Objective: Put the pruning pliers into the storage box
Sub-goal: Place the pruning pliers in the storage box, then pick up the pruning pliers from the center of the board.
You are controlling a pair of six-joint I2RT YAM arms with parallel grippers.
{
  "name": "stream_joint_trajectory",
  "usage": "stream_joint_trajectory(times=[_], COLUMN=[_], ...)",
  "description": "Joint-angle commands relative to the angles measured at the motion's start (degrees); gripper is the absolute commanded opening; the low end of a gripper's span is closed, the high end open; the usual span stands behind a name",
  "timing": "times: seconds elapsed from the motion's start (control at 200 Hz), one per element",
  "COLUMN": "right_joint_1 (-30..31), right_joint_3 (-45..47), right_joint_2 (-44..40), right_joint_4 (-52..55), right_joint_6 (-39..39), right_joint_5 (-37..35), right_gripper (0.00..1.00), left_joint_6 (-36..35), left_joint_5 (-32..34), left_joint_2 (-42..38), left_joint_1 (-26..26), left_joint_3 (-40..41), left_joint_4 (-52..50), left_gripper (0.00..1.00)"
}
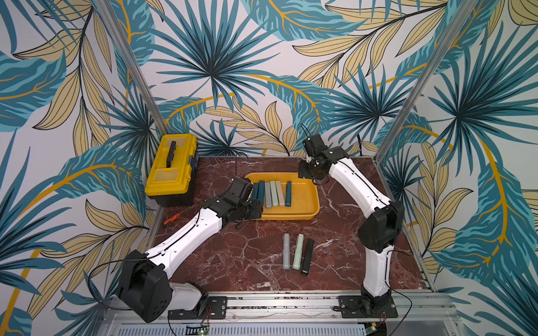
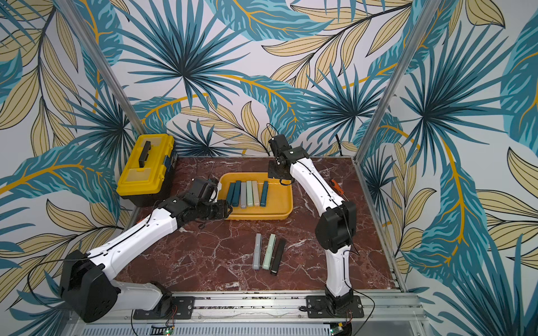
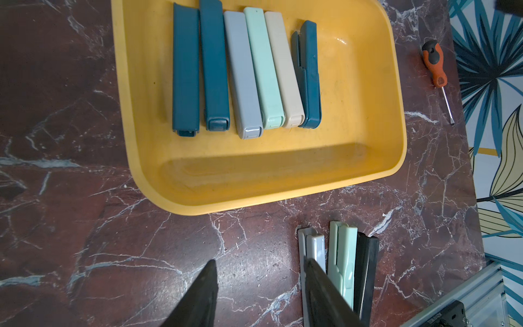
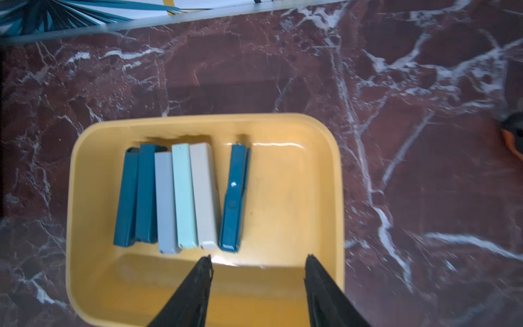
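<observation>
The storage box (image 1: 305, 200) is a shallow orange-yellow tray at the table's middle back. Several pruning pliers (image 1: 273, 193) lie side by side in its left half: three dark teal, a grey, a pale green and a beige one (image 4: 202, 195). On the table in front lie a grey pliers (image 1: 286, 251), a pale green one (image 1: 297, 252) and a black one (image 1: 308, 253). My left gripper (image 3: 259, 260) hangs open and empty at the box's left front corner (image 1: 252, 210). My right gripper (image 4: 259, 256) is open and empty above the box's far right corner (image 1: 307, 174).
A yellow lidded toolbox (image 1: 171, 168) stands at the back left. A small orange-handled tool (image 1: 171, 219) lies by the left edge. An orange-handled screwdriver (image 3: 435, 68) lies right of the box near the right edge, partly behind the right arm (image 2: 336, 186).
</observation>
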State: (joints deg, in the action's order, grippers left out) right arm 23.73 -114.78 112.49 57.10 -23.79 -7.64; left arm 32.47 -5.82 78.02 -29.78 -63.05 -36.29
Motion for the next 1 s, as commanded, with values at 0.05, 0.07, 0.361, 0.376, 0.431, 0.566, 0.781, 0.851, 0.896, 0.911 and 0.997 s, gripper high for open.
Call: stream_joint_trajectory(times=[0.05, 0.07, 0.361, 0.376, 0.431, 0.566, 0.781, 0.851, 0.896, 0.911, 0.997], right_joint_1=[1.2, 1.4, 8.2, 8.5, 9.6, 12.1, 14.9, 15.4, 15.6, 15.6, 15.7], right_joint_3=[16.4, 18.3, 40.4, 41.0, 43.5, 50.9, 57.4, 58.6, 59.0, 59.1, 59.5], right_joint_2=[-12.4, -13.8, -28.6, -29.1, -30.5, -32.6, -28.8, -27.4, -26.9, -26.9, -26.4], right_joint_4=[2.4, 2.9, 4.0, 4.3, 4.4, 1.0, -5.8, -8.6, -9.6, -9.8, -11.0], right_joint_6=[-2.4, -3.0, -14.2, -14.9, -17.6, -23.5, -28.1, -29.0, -29.6, -29.8, -29.6], right_joint_5=[-1.1, -0.9, 1.6, 1.5, 1.3, 3.7, 7.0, 8.6, 8.9, 8.8, 8.5], right_gripper=[0.57, 0.58, 0.59, 0.59, 0.6, 0.62, 0.62, 0.62, 0.63, 0.63, 0.64], left_joint_6=[-1.5, -1.6, -1.8, -1.8, -1.7, -1.7, -1.7, -1.7, -1.8, -1.8, -1.9], left_joint_5=[-1.3, -1.4, -3.3, -3.4, -3.5, -3.5, -3.3, -3.2, -2.9, -2.8, -2.5], left_joint_2=[1.1, 1.3, 3.1, 3.2, 3.3, 2.9, 2.4, 2.0, 1.7, 1.6, 1.5], left_joint_1=[0.3, 0.3, 0.3, 0.3, 0.4, 0.3, 0.3, 0.3, 0.3, 0.3, 0.3], left_joint_3=[-0.4, -0.5, -0.5, -0.5, -0.8, -0.6, -0.1, -0.1, 0.1, 0.1, 0.6], left_joint_4=[3.1, 3.2, 5.2, 5.3, 5.1, 5.1, 5.0, 5.1, 5.1, 5.1, 5.0], left_gripper=[0.51, 0.51, 0.51, 0.51, 0.51, 0.51, 0.51, 0.51, 0.51, 0.51, 0.51])
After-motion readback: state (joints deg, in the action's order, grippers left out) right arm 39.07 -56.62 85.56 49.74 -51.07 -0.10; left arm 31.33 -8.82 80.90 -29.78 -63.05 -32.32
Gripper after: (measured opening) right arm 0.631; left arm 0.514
